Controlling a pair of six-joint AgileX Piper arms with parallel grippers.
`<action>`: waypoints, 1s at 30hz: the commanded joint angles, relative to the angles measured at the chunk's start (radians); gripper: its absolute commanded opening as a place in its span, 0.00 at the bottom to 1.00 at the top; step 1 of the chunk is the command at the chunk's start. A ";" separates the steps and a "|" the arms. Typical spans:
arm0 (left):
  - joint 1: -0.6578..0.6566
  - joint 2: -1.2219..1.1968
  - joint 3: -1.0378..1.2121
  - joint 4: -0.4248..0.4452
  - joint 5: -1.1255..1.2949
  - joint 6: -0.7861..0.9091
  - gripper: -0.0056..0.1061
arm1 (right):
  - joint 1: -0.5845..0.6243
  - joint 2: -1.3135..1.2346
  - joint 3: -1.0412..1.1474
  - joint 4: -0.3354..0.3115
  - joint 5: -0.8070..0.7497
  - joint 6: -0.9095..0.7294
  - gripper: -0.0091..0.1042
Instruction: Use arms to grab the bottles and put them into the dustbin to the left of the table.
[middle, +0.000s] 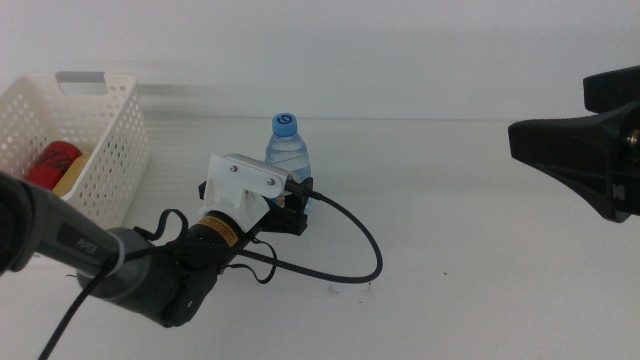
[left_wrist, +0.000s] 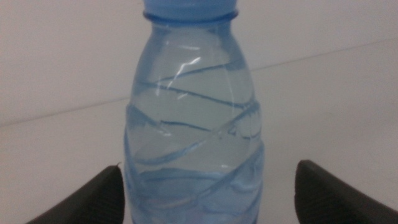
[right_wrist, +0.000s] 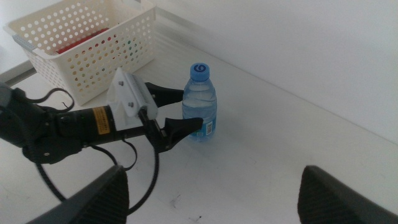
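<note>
A clear water bottle (middle: 288, 150) with a blue cap stands upright mid-table. My left gripper (middle: 298, 203) is open at the bottle's lower body, one dark jaw on each side. In the left wrist view the bottle (left_wrist: 194, 130) fills the space in my left gripper (left_wrist: 209, 165), one jaw close against it and the other a small gap away. My right gripper (right_wrist: 214, 171) hangs open and empty above the table's right side, well away from the bottle (right_wrist: 200, 102). The white dustbin (middle: 115, 150) at the left holds a red can (middle: 55, 160) and a yellow bottle (middle: 76, 176).
A black cable (middle: 350, 235) loops from the left wrist across the white table (middle: 480, 260) in front of the bottle. The right arm (middle: 590, 150) juts in dark from the right edge. The dustbin's grey handle (middle: 82, 77) faces the back.
</note>
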 joint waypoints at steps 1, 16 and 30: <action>0.002 0.017 -0.025 -0.002 -0.005 -0.011 0.89 | -0.009 -0.003 -0.009 0.000 -0.008 -0.003 0.83; 0.002 0.127 -0.143 -0.029 -0.022 -0.009 0.89 | -0.009 -0.003 -0.009 0.000 -0.008 -0.003 0.83; 0.011 0.158 -0.186 -0.045 -0.011 -0.001 0.87 | -0.009 -0.003 -0.009 0.000 -0.008 -0.003 0.83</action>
